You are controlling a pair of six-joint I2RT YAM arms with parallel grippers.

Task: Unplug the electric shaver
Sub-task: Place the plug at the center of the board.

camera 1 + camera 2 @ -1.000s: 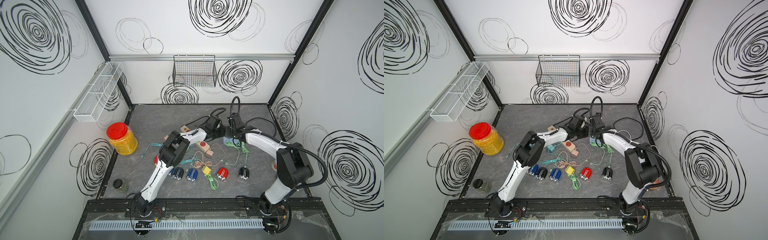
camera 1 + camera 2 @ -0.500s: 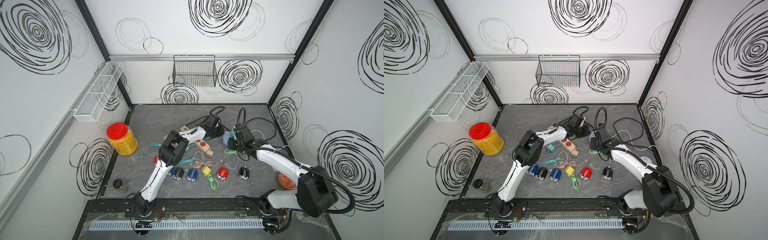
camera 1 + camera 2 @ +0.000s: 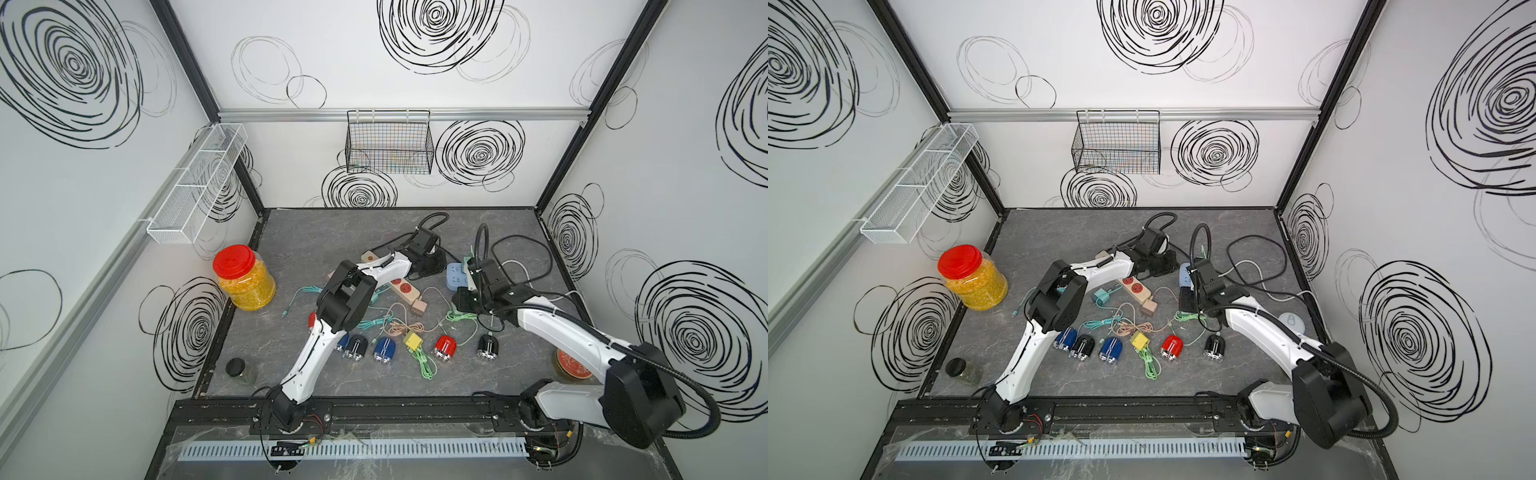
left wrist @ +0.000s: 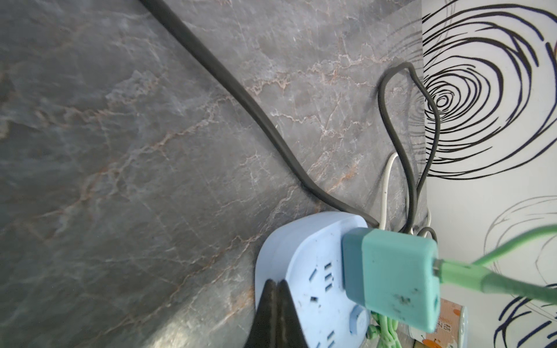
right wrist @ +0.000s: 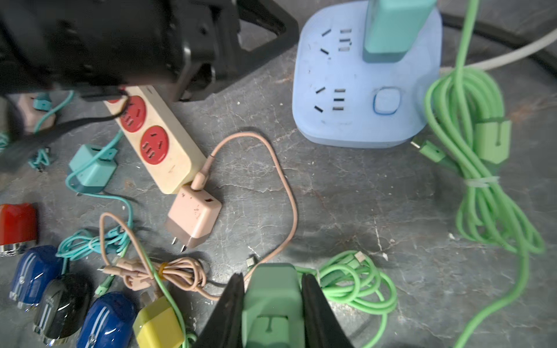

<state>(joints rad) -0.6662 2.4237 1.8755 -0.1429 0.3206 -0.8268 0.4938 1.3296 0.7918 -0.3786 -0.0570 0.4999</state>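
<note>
The left gripper [image 4: 277, 283] is closed at the blue power strip [image 4: 313, 256] edge, likely as a brace | green plug [image 5: 272, 301] is clamped in the right gripper [image 5: 272, 275], apart from the strip | shavers [image 3: 444, 347] are rowed at lower centre, both top views.

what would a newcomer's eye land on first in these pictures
The jar of yellow bits with its bright red lid stands out at the left edge of the table. In the middle lies a tangle of coloured cables, with a row of small shavers nearer the front edge. In the right wrist view, the fingers of the right gripper clamp a green charger.
</note>
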